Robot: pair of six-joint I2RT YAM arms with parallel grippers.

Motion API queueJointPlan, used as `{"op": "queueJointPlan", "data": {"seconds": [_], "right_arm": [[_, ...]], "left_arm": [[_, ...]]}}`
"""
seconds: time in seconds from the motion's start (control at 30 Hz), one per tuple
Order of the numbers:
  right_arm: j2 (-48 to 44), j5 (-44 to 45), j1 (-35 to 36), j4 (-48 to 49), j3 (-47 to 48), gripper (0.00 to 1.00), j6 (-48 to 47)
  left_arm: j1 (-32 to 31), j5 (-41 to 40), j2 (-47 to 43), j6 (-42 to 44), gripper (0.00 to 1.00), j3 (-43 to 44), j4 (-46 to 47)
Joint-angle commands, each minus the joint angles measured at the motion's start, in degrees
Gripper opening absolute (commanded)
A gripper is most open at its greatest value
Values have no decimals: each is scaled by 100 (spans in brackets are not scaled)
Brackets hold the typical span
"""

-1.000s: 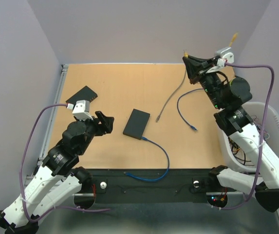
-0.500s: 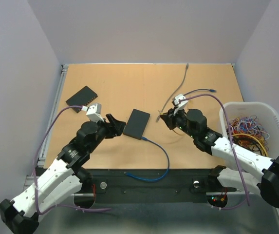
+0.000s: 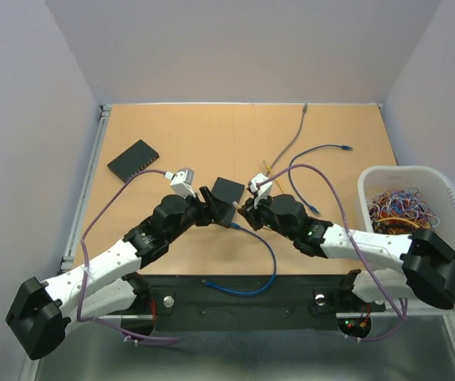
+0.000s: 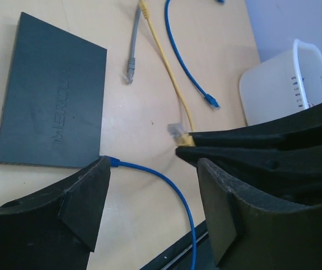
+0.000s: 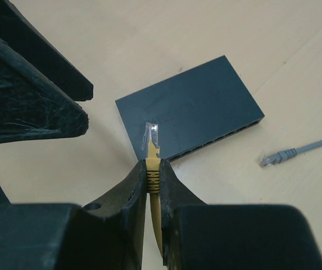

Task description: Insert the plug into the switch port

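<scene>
Care is going into the approach. At the near right of the switch (image 5: 189, 109), the right gripper (image 5: 152, 169) is pinching a yellow cable (image 4: 166, 62) just behind its clear plug (image 5: 152, 135), whose tip is poking forward. At the switch's near left, the left gripper (image 4: 152, 169) is hanging wide open, holding nothing. I'd say the plug is needing squaring to the port row (image 5: 217, 136), with the open gripper staying clear of the switch. A blue cable (image 3: 267, 254) is running into the switch's near edge. Beyond the switch, a grey cable (image 3: 287, 151) is lying loose on the surface.

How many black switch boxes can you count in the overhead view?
2. The left switch box lies far left; the centre switch box lies mid-view. No others seem hidden.
</scene>
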Motion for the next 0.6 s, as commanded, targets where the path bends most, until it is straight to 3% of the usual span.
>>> {"op": "queueJointPlan", "data": {"seconds": [0.0, 0.57], "right_arm": [[168, 457, 198, 548, 278, 0, -110], [503, 871, 753, 733, 454, 0, -154]], "left_arm": [[-130, -134, 3, -133, 73, 145, 723], [-130, -214, 434, -195, 69, -127, 1190]]}}
